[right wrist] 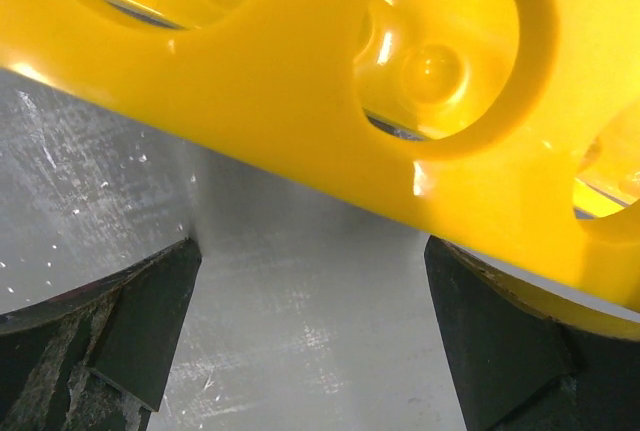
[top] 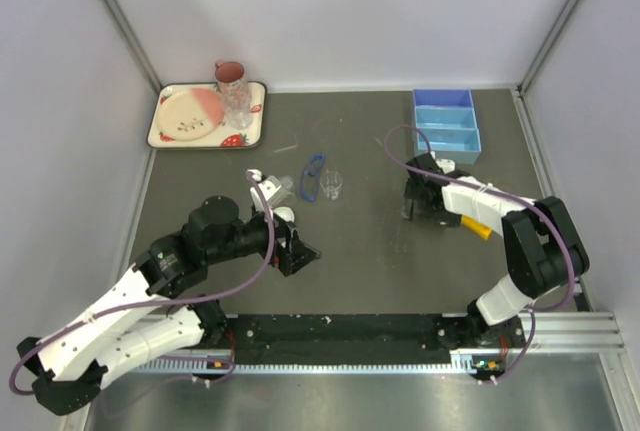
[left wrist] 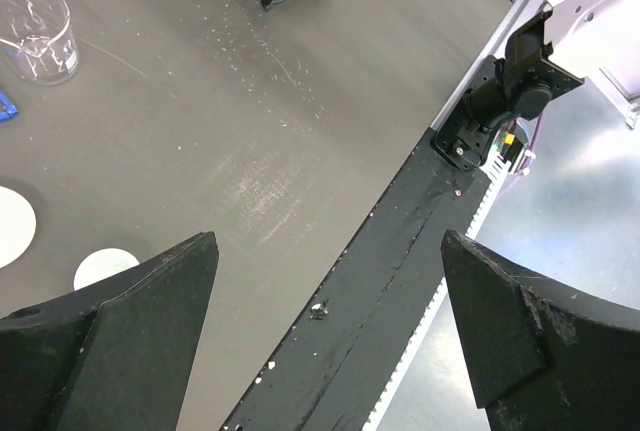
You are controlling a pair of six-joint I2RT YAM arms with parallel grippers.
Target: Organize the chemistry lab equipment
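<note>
My left gripper (top: pixel 306 253) hangs open over the near middle of the table, with nothing between its fingers (left wrist: pixel 328 241). Beyond it lie two small white round dishes (left wrist: pixel 100 266), the clear beaker (left wrist: pixel 35 31) (top: pixel 332 184) and the blue-rimmed goggles (top: pixel 312 177). My right gripper (top: pixel 411 207) is open too, low at the right. The yellow holed tube rack (right wrist: pixel 300 61) fills the right wrist view just past its fingertips (right wrist: pixel 310 246), its lower edge against the right finger. From above the arm hides most of the rack (top: pixel 481 230). The blue divided tray (top: pixel 446 121) sits at the back right.
At the back left a cream strawberry-patterned tray (top: pixel 255 121) holds a plate, a pink mug (top: pixel 230 74) and a clear tumbler (top: pixel 237 103). White walls close in the table on three sides. A black rail (left wrist: pixel 400 241) runs along the near edge between the arm bases.
</note>
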